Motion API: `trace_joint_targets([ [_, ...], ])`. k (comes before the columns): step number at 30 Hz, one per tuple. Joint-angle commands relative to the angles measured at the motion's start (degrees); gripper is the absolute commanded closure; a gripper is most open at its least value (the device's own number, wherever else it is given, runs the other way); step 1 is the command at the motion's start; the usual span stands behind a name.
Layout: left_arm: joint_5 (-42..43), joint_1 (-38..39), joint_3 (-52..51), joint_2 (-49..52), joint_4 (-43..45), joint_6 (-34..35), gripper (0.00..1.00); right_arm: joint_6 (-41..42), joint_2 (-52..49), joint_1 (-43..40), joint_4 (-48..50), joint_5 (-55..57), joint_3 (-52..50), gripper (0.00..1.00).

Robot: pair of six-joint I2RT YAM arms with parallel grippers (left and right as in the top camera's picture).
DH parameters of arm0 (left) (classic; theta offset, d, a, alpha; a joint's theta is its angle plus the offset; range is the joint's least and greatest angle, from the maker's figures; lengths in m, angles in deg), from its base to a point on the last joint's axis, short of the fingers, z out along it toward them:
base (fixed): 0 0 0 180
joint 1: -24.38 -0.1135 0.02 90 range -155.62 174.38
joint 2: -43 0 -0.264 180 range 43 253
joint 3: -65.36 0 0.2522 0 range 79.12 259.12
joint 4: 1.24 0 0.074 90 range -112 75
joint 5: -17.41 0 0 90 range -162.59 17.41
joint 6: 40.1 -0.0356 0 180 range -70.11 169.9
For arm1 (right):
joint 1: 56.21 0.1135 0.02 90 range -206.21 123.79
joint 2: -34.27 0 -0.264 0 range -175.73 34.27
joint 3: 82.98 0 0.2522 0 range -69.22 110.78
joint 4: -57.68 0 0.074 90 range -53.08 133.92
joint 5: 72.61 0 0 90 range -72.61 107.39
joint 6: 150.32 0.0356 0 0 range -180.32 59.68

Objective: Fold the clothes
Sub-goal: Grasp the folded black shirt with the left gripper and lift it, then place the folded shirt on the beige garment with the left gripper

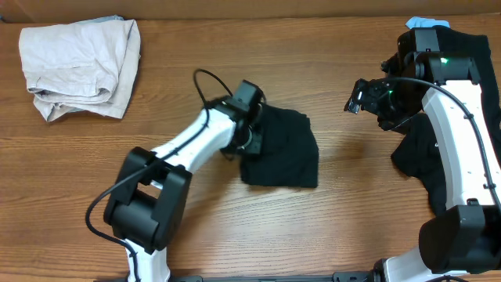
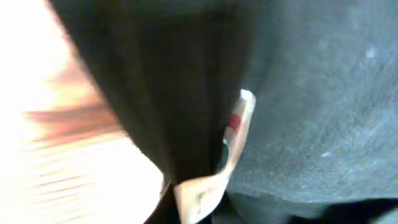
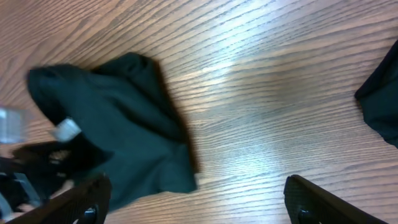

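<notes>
While the left gripper (image 1: 253, 139) sits at the left edge of a black T-shirt (image 1: 282, 149), its jaws are shut on a fold of that cloth. The T-shirt lies as a compact, roughly square bundle near the middle of the worktop (image 1: 235, 47), slightly toward the near edge. In the left wrist view, dark fabric (image 2: 311, 112) fills most of the picture, very close and blurred. A small white tag (image 2: 233, 143) with a red mark stands out against it, just beside a bunched, darker fold.

The right gripper (image 1: 356, 98) hangs above bare wood to the right of the T-shirt, well apart from it, with its jaws spread wide and nothing between them. The right wrist view shows both dark fingertips (image 3: 93, 193) low in the picture, the wood grain between them. In that view the T-shirt (image 3: 124, 137) lies to the left, and its white tag (image 3: 67, 129) shows at its far side.

Under and behind the right arm, along the right edge of the worktop, lies a loose heap of more black clothes (image 1: 419, 153). A light-blue piece (image 1: 427, 22) peeks out at the far right corner. A pale beige garment (image 1: 78, 66), loosely folded, rests in the far left corner, well apart from everything else.
</notes>
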Motion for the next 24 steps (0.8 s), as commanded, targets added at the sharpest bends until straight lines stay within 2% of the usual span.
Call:
trace_joint_targets([
  [1, -1.9, -4.9, 10.3, -0.6, -4.0, -2.8, 0.96, -0.2, 0.7, -0.1, 0.2, 0.2, 0.7, 0.07],
  [7, -1.6, -11.6, 27.0, -0.6, -12.6, -3.0, 0.96, -0.2, 0.7, -0.1, 0.2, 0.2, 0.7, 0.06],
  [13, 1.3, -19.7, 40.9, -0.6, -14.1, 0.4, 0.96, -0.2, 0.7, -0.1, 0.2, 0.2, 0.7, 0.05],
  [18, 1.6, -27.8, 46.3, -0.6, -12.2, 7.3, 0.96, -0.2, 0.7, -0.1, 0.2, 0.2, 0.7, 0.05],
  [24, 1.6, -37.2, 46.1, -0.3, -3.3, 15.1, 0.96, -0.2, 0.7, -0.1, 0.2, 0.2, 0.7, 0.05],
])
